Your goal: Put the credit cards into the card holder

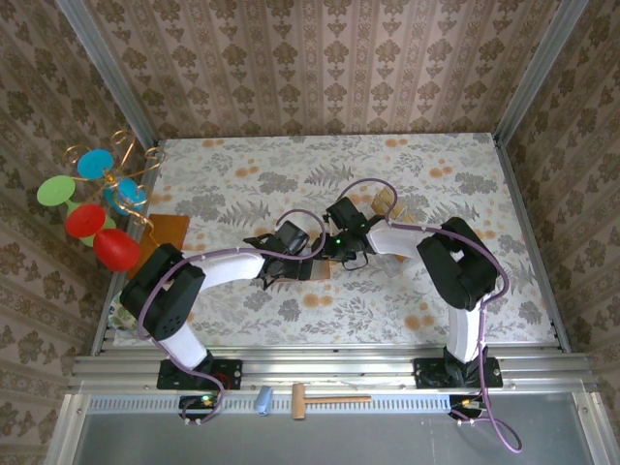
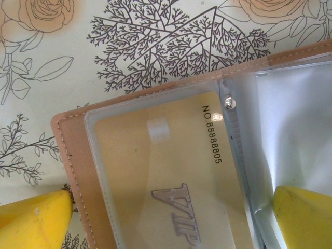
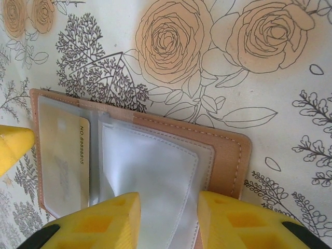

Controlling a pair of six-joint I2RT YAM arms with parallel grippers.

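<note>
Nearest, the left tool (image 2: pixel 168 207) is held spread to its widest over the left half of the card holder (image 3: pixel 228 150), w/ nothing pinched. One credit card (image 2: pixel 155 171) is already lodged in that clear pocket. Just beside it, the right tool (image 3: pixel 168 207) is partly spread, and the empty clear sleeve (image 3: pixel 150 166) lies betw. its fingers; no pinch can be confirmed. The holder is laid open and flat mid-surface (image 1: pixel 291 165), long axis approx. left-right. Farther off, beyond the right tool, tan pieces (image 1: pixel 392 205), prob. more cards, are seen. The right arm is judged nearer to them.
</note>
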